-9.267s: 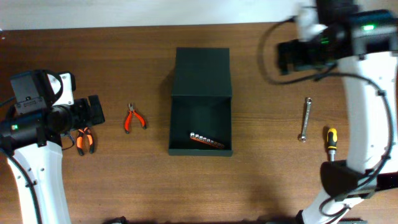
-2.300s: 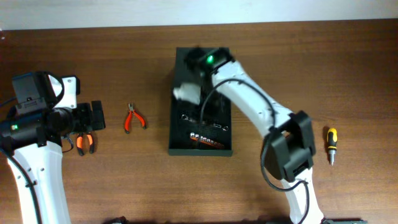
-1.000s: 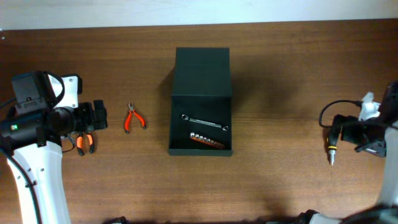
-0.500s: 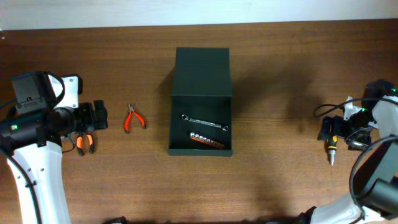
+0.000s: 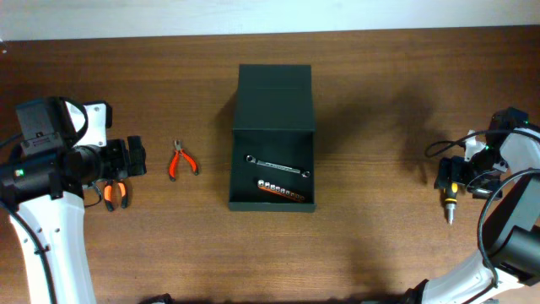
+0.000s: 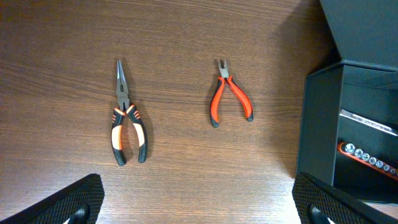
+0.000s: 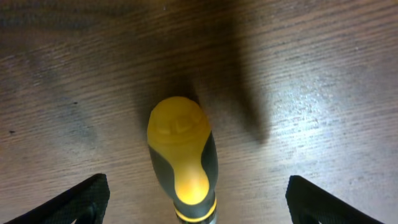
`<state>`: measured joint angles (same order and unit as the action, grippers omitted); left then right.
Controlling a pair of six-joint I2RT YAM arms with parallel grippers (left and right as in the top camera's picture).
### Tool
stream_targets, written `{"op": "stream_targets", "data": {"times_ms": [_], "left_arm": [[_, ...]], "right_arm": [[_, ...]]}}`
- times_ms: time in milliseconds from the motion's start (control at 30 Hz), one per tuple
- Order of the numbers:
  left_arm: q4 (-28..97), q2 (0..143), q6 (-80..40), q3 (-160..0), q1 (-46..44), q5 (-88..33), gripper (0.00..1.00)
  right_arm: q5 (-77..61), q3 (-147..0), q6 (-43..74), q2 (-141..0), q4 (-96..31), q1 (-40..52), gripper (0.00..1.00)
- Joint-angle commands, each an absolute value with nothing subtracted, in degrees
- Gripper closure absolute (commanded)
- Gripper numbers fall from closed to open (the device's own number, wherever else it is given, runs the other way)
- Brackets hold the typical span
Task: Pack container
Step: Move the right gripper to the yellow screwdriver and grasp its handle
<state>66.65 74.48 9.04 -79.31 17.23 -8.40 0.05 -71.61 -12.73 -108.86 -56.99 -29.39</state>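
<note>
**A:** Bare brown wood table point(image 5: 371, 245), pale wall strip behind. Where was the pack at?

**B:** Partway, by my read. I had the right claw point(image 5: 460, 173) over the screwdriver point(image 7: 179, 143). Its yellow handle butt sat straight under the claw, between the fingers. The fingers were spread wide with clear wood on both sides, so nothing was gripped.

**A:** Next move?

**B:** Drop lower, close on the handle, lift, then carry it across. The container point(image 5: 272, 145) was well away from that claw, on the left arm's side, roughly midway between the two claws.

**A:** Contents?

**B:** Lid folded back. Inside were a wrench point(image 5: 277, 164) lying at a slant and a red socket rail point(image 5: 280, 191) by the near wall. The rest of the floor was free.

**A:** Left side?

**B:** The left claw point(image 5: 131, 158) was wide open too and held nothing. The long-nose pliers point(image 6: 127, 127) sat just ahead of it, with the red cutters point(image 6: 230, 99) beyond them towards the container. Neither had been picked up.
</note>
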Motion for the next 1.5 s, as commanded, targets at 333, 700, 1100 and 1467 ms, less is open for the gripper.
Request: {"op": "stream_targets", "data": {"times_ms": [333, 700, 1100, 1467], "left_arm": [[66.50, 73.91, 10.00, -80.07, 17.54, -9.19, 0.01], [66.48, 73.91, 10.02, -80.07, 17.54, -9.19, 0.01], [66.48, 73.91, 10.02, -80.07, 17.54, -9.19, 0.01], [66.50, 73.91, 10.02, -80.07, 17.54, -9.19, 0.01]], "right_arm": [[0.91, -66.76, -13.47, -110.15, -51.68, -29.76, 0.15], [0.47, -62.50, -13.06, -110.17, -47.07, -29.69, 0.20], [0.47, -62.41, -13.06, -110.17, -47.07, -29.65, 0.31], [-0.67, -62.41, -13.08, -110.17, -47.07, -29.65, 0.54]]}}
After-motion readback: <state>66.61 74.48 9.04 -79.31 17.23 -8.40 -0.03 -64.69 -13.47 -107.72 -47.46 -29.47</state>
